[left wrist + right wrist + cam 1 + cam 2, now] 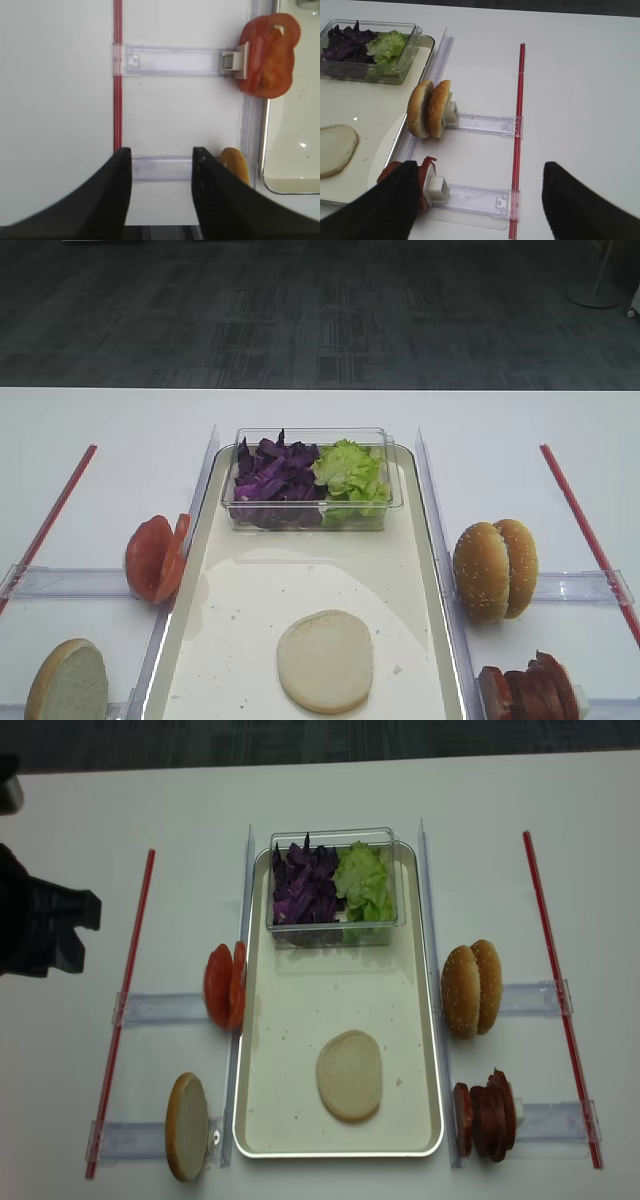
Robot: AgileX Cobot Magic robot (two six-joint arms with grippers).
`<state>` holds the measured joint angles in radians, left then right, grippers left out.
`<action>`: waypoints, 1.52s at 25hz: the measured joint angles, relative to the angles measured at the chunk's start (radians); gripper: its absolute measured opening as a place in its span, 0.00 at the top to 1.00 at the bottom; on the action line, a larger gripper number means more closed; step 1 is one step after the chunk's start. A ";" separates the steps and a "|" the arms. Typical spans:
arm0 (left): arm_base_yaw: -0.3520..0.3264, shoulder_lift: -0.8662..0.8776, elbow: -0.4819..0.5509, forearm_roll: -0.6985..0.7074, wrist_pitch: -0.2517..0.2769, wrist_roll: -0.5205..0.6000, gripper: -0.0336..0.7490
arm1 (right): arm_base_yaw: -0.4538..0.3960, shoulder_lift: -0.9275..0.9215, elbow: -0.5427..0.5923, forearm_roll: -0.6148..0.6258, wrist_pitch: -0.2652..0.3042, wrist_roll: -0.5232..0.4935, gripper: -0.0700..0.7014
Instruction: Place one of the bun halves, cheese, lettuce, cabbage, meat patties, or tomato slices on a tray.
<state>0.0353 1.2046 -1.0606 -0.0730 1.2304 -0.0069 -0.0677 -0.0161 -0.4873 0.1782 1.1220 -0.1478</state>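
Note:
A pale bun half (325, 660) lies flat on the cream tray (240, 600). At the tray's far end a clear box holds purple cabbage (272, 475) and lettuce (350, 472). Tomato slices (155, 557) and another bun half (67, 680) stand in holders on the left. Sesame bun halves (495, 568) and meat patties (527, 690) stand on the right. Cheese is out of view. My left gripper (161, 150) is open and empty above a holder rail, the bun half (235, 165) just to its right. My right gripper (480, 165) is wide open, its left finger in front of the patties (426, 172).
Clear plastic holder rails (160, 1008) reach out from both sides of the tray. A red strip (122, 1010) runs down the left and another (558, 990) down the right. My left arm (40, 920) shows at the far left edge of the white table.

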 joint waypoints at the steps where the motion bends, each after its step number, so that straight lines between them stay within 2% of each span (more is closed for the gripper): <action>1: 0.000 -0.025 0.002 0.000 0.000 0.000 0.60 | 0.000 0.000 0.000 0.000 0.000 0.000 0.21; 23: 0.005 -0.651 0.415 0.000 0.023 -0.002 0.60 | 0.000 0.000 0.000 0.000 0.000 0.002 0.21; 34: 0.005 -0.835 0.462 0.017 0.026 0.027 0.60 | 0.000 0.000 0.000 0.000 0.000 0.002 0.21; 38: 0.005 -0.906 0.509 0.022 0.033 0.030 0.60 | 0.000 0.000 0.000 0.000 0.000 0.002 0.21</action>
<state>0.0400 0.2982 -0.5518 -0.0511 1.2632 0.0233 -0.0677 -0.0161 -0.4873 0.1782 1.1220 -0.1461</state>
